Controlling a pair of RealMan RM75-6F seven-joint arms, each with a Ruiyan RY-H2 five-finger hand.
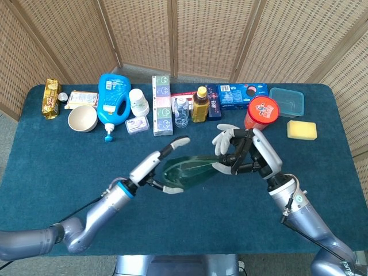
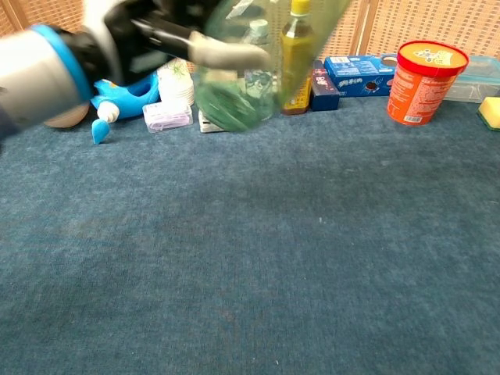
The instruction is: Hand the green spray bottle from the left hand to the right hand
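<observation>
The green spray bottle (image 1: 190, 171) hangs tilted above the middle of the blue table, its base toward my left side; in the chest view the green spray bottle (image 2: 230, 101) shows only as a blurred base. My right hand (image 1: 244, 154) grips its nozzle end, fingers wrapped round the neck. My left hand (image 1: 154, 168) sits at the base with its fingers straightened and spread, one above the bottle and the thumb below, no longer clasping it. In the chest view the left hand (image 2: 156, 35) is motion-blurred at the top left. The right hand does not show in the chest view.
Along the table's far edge stand a blue detergent bottle (image 1: 112, 103), a white bowl (image 1: 82, 118), boxes, a yellow drink bottle (image 1: 199, 104), an orange tub (image 1: 263, 111), a clear container (image 1: 286, 100) and a yellow sponge (image 1: 302, 130). Wicker screens close off the back.
</observation>
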